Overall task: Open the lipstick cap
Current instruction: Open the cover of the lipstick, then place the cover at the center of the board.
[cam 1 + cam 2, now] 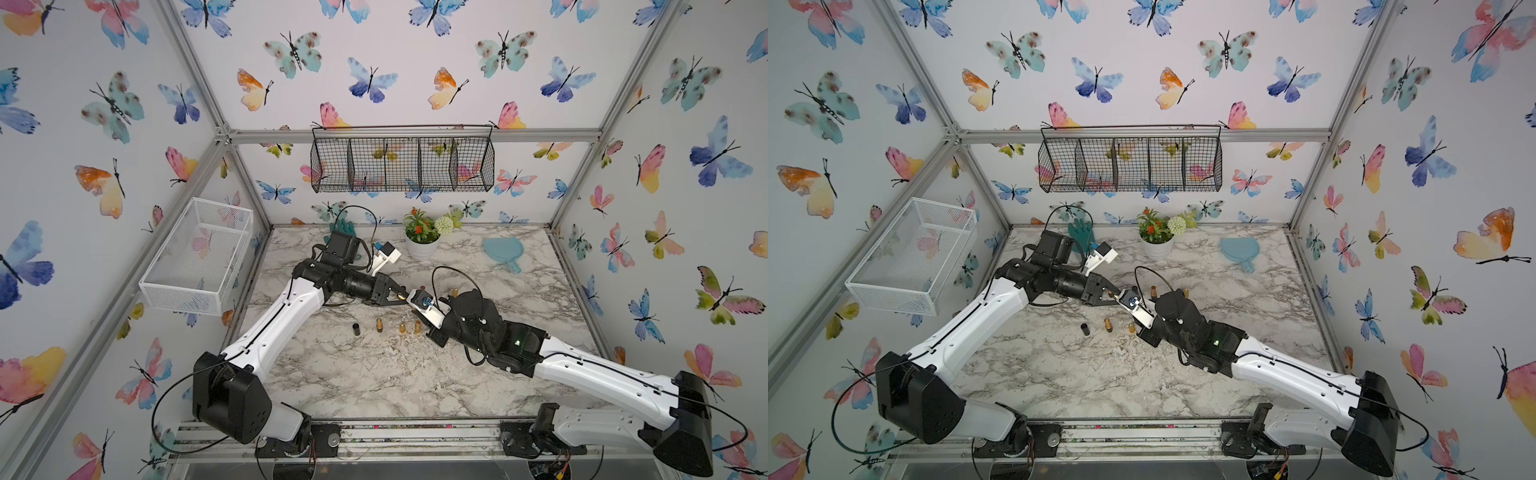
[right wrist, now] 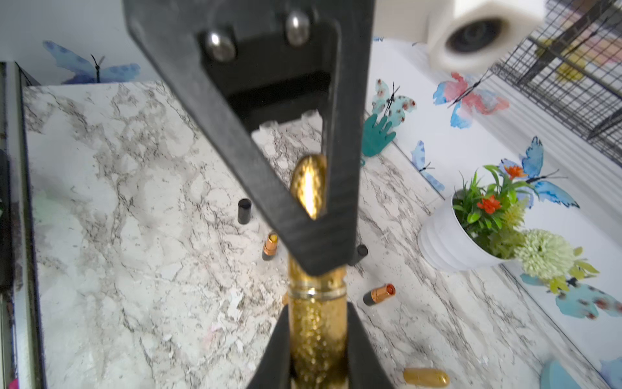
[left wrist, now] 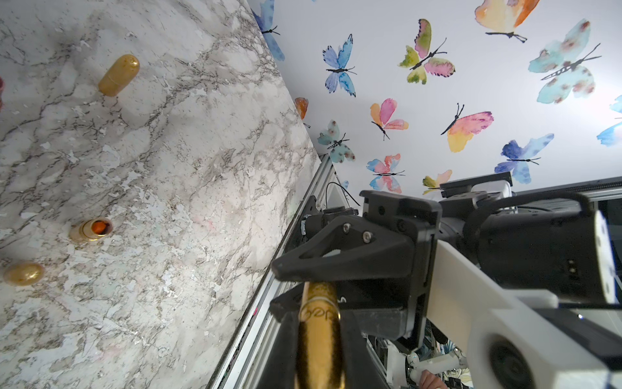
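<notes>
In both top views the arms meet above mid-desk. The left gripper (image 1: pixel 395 295) reaches across with a glint of gold at its tip: the lipstick (image 1: pixel 402 297), held clear of the desk (image 1: pixel 374 374). The right arm's wrist camera covers its own end, and the tube is too small here to show whether anything has parted. On the desk below stand a black cap (image 1: pixel 356 329) and a few gold pieces (image 1: pixel 379 325).

In the left wrist view, the left gripper is pressed tight on the gold tube, which runs out from between its fingers. The right gripper (image 3: pixel 289 288) pinches the far end, one finger on each side. Off on the desk are an open lipstick (image 3: pixel 91 229) showing orange and two loose gold caps (image 3: pixel 118 74), so other tubes are already uncapped.

The right wrist view is the clearest. The right gripper clamps the pebbled half of the lipstick, and the left gripper pinches the rounded end, which I take for the cap (image 2: pixel 309 188). Between them the band (image 2: pixel 316 289) sits closed, with no gap and no colour showing.

So both grips are set and the cap is not yet off. What is left is to draw the two halves apart along the tube.
</notes>
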{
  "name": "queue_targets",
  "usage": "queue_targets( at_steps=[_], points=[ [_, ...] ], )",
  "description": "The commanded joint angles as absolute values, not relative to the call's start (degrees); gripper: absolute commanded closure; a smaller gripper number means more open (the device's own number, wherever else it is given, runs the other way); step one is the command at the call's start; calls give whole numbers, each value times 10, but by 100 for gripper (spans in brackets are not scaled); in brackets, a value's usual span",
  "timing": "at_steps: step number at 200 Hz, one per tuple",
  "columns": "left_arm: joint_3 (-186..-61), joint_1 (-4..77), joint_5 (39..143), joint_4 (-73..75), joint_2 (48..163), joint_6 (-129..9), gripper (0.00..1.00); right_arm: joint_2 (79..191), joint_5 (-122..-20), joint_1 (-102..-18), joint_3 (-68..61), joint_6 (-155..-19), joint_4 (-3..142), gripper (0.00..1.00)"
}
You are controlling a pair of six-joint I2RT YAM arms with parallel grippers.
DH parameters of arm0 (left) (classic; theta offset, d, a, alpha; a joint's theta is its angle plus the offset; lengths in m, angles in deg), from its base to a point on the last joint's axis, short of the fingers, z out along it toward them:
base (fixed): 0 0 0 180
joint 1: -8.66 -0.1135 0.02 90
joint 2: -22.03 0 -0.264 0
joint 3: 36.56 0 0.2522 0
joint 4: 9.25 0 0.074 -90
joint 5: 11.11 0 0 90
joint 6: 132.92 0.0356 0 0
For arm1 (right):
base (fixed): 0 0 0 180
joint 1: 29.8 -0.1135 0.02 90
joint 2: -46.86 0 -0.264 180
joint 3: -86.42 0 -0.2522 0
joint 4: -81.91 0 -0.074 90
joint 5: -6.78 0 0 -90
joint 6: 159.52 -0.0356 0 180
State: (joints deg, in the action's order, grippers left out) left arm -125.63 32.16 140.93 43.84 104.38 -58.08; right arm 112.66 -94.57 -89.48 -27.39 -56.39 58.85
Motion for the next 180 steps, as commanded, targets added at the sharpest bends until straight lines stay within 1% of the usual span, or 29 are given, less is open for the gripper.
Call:
queue_targets(
  at_steps=[1, 41, 55, 61, 88, 98, 107, 122, 131, 144, 170, 180],
  points=[
    [-1249, 265, 1353, 426, 1041, -589, 100, 1088, -1012, -887, -289, -582, 517, 98],
    [-1255, 260, 1365, 411, 1043, -602, 100, 1071, -1026, -887, -285, -588, 504, 97],
    [-1255, 272, 1346, 400, 1047, -610, 100, 1062, -1034, -887, -275, -592, 487, 98],
    [-1257, 284, 1325, 398, 1050, -611, 100, 1056, -1040, -887, -270, -593, 479, 98],
    [-1281, 367, 1152, 395, 1086, -618, 100, 1005, -1080, -887, -252, -598, 453, 98],
    [-1292, 406, 1088, 393, 1107, -619, 97, 979, -1090, -887, -248, -600, 453, 98],
    [-1306, 442, 1013, 392, 1130, -619, 97, 956, -1096, -887, -246, -602, 456, 98],
    [-1334, 499, 923, 392, 1173, -612, 94, 920, -1107, -887, -246, -604, 467, 98],
    [-1350, 525, 890, 392, 1205, -606, 92, 903, -1112, -887, -247, -604, 474, 98],
    [-1371, 552, 858, 395, 1250, -603, 92, 889, -1116, -887, -248, -603, 478, 98],
    [-1400, 596, 806, 392, 1320, -599, 90, 890, -1119, -887, -247, -605, 466, 98],
    [-1405, 610, 793, 388, 1340, -596, 87, 894, -1118, -887, -251, -609, 462, 98]
  ],
)
